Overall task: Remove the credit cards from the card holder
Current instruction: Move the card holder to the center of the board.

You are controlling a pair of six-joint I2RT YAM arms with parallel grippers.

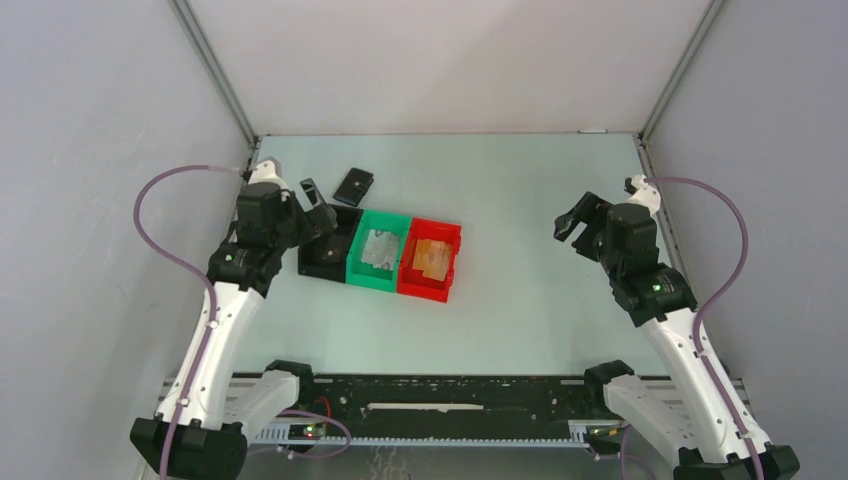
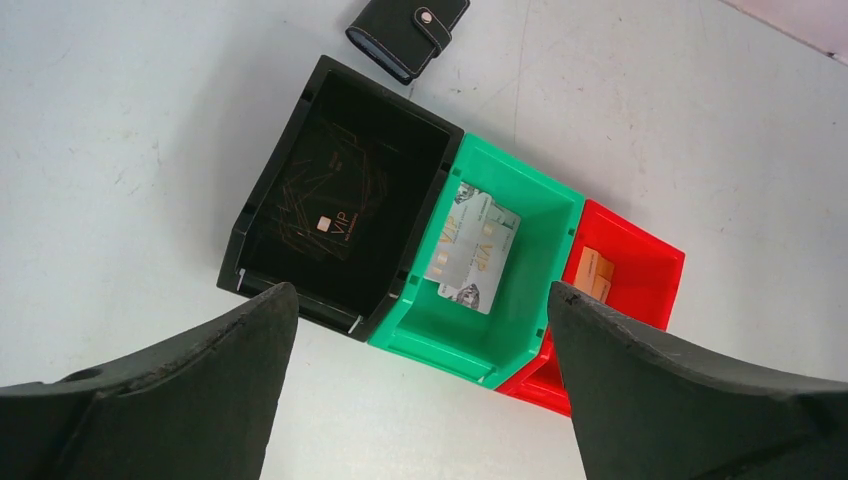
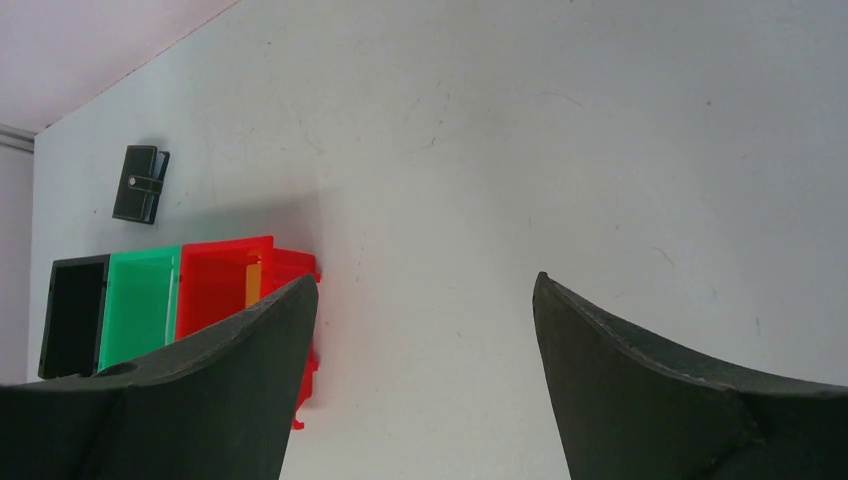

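The card holder (image 1: 353, 185) is a small black wallet, snapped shut, lying flat on the table behind the bins; it also shows in the left wrist view (image 2: 408, 35) and the right wrist view (image 3: 140, 183). Silvery grey credit cards lie in the green bin (image 2: 530, 330). A black card (image 2: 330, 215) lies in the black bin (image 2: 270, 190), and an orange card (image 2: 594, 273) in the red bin (image 2: 650, 270). My left gripper (image 1: 316, 205) is open and empty above the black bin, near the wallet. My right gripper (image 1: 572, 222) is open and empty, well to the right.
The three bins stand side by side in a row: black (image 1: 328, 250), green (image 1: 380, 255), red (image 1: 432, 262). Grey walls enclose the table on the left, back and right. A black rail (image 1: 450, 405) runs along the near edge between the arm bases.
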